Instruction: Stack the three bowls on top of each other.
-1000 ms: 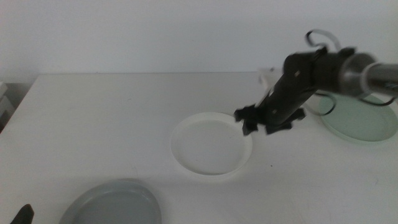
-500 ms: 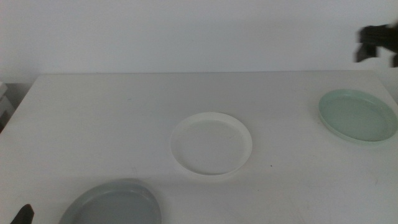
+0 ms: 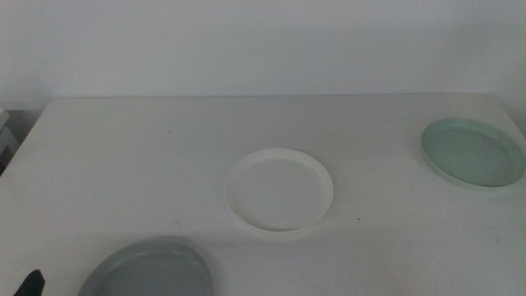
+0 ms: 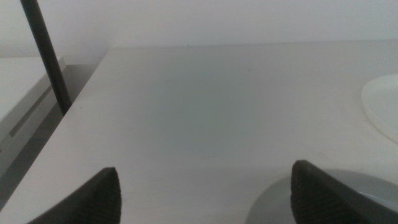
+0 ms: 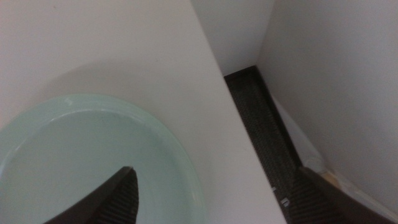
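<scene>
**Three bowls lie apart, none stacked yet**

The left gripper [image 4: 205, 186] waits, jaws wide, by the round grey-blue bowl [image 3: 152, 271]. The flat white bowl [image 3: 279, 189] sits mid-table. The right gripper [image 5: 214, 193] hangs wide open above the pale mint green bowl [image 3: 475, 153], probably to grab it.

Three bowls sit on one table [image 3: 148, 156]: one white bowl [image 3: 279, 190] near the centre, one pale mint green bowl [image 3: 473, 153] well to the right of the white one, and one grey-blue bowl [image 3: 149, 267] nearer the camera and to its left. None is stacked.
</scene>
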Controlling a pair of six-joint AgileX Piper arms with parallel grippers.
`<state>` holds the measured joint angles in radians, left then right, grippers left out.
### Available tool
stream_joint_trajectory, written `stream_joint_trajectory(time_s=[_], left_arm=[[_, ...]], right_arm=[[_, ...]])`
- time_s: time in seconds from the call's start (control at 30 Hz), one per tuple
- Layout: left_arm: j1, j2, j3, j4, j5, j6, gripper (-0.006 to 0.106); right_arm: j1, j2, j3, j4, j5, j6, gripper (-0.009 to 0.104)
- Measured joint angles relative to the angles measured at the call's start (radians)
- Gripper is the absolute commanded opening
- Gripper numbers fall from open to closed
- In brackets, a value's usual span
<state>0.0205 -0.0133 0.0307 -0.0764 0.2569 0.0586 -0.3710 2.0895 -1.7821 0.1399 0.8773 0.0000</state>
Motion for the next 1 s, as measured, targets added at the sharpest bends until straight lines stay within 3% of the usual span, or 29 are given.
stream_joint_trajectory(time_s=[0.63, 0.73, 0.87, 1.0], left_arm=[[0.000, 0.000, 0.000, 0.000, 0.000, 0.000, 0.105], [0.000, 0.000, 0.000, 0.000, 0.000, 0.000, 0.105], [0.000, 0.000, 0.000, 0.000, 0.000, 0.000, 0.105], [0.000, 0.000, 0.000, 0.000, 0.000, 0.000, 0.105]], right_arm=[[0.018, 0.193, -0.039, 0.048, -0.014, -0.057, 0.042], [0.022, 0.208, -0.039, 0.058, -0.014, -0.066, 0.029], [0.025, 0.210, -0.039, 0.064, 0.002, -0.080, -0.001], [0.025, 0.199, -0.039, 0.077, 0.023, -0.098, -0.001]])
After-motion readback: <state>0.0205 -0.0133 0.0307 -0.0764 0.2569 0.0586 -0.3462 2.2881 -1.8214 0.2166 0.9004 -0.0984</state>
